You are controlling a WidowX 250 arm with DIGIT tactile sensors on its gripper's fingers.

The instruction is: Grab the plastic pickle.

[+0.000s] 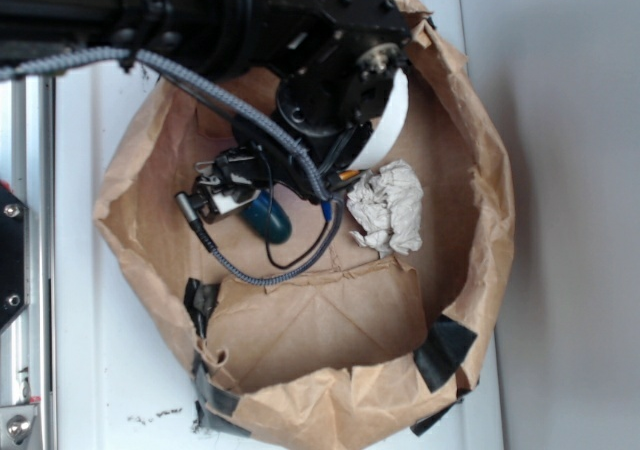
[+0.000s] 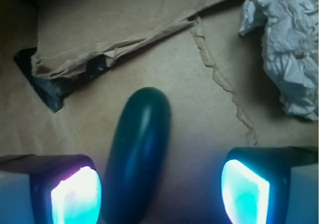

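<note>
Green plastic pickle [image 2: 137, 159] lies between open gripper [image 2: 160, 190] pads.

No legible text, labels or nos. anywhere in either view.

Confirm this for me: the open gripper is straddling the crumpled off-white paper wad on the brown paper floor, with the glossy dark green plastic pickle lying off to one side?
Not quite. The wrist view shows the open gripper straddling the glossy dark green plastic pickle, which lies between its two glowing fingers. The crumpled off-white paper wad is the thing lying off to one side, on the brown paper floor.
</note>
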